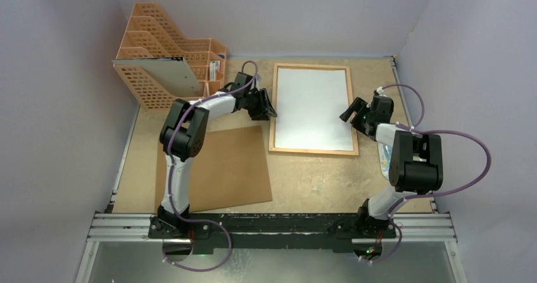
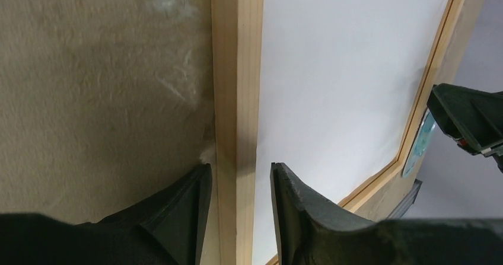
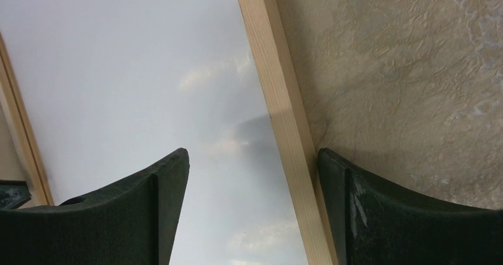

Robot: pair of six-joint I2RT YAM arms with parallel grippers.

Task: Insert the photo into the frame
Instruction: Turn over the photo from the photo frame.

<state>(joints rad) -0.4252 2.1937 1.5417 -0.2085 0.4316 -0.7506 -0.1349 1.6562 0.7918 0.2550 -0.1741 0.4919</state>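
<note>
At the desk's [image 1: 316, 182] far left corner an orange rack [image 1: 152, 49] holds a pale panel [image 1: 168, 74] leaning in its front slot; its back slots hold small things I cannot make out. A brown board [image 1: 228, 169] lies bare at the near left. The left gripper [image 2: 240, 177] straddles the frame's [image 1: 313, 150] left rail, jaws apart but close on either side of it. The frame lies flat at the far middle, filled by a white sheet I take for the photo [image 1: 313, 109], face down. So the insertion looks done, with only seating and backing left. The right gripper [image 3: 252, 155] spans the right rail, jaws wide.
</note>
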